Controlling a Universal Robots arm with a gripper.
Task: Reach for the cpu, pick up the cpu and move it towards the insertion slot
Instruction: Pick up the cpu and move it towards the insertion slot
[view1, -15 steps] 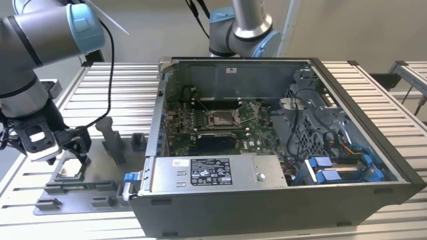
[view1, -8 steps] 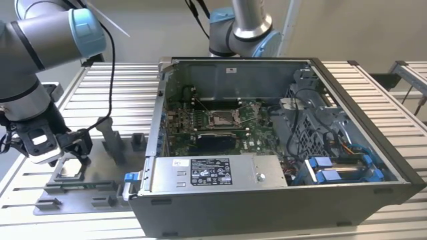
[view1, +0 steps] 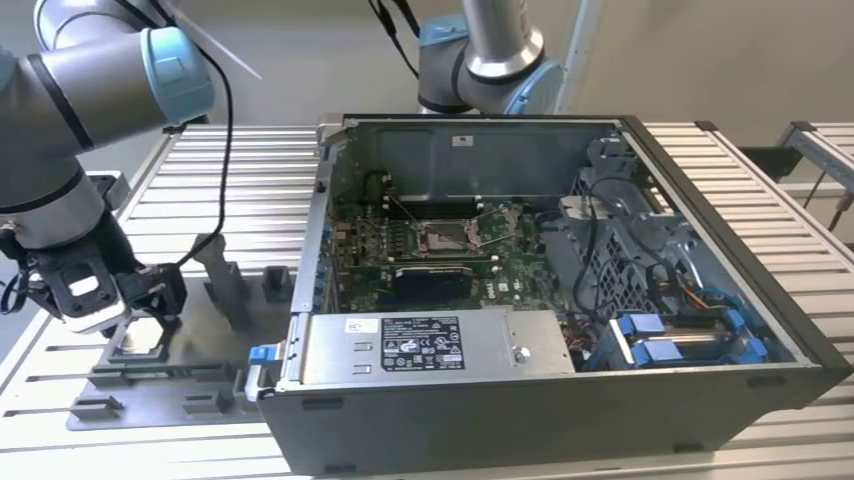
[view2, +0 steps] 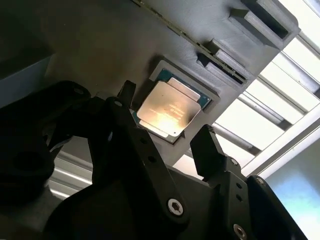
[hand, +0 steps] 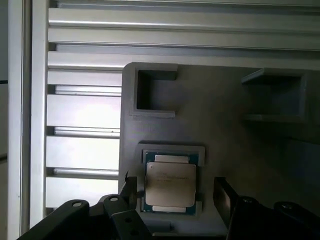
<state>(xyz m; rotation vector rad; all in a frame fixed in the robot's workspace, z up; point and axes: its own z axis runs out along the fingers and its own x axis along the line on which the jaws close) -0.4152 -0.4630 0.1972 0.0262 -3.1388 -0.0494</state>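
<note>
Cpu (hand: 170, 184) lying in its pocket, gripper (hand: 176, 189) hovering spread over it.
In the first wrist view it is sitting flat in a shallow pocket near 1 edge of the grey fixture plate (hand: 225, 145), with the 2 black fingers (hand: 223, 196) standing released on either side and gripping nothing. In the second wrist view, 1 finger is covering a corner of the pocket. Whether the fingertips are touching the plate is unclear. In the exterior view the insertion slot (view1: 447, 235) is lying well apart, inside the computer case (view1: 561, 410).

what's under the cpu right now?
The cpu lies in a pocket of the grey fixture plate. The chip covers the pocket floor. The open gripper straddles it.
</note>
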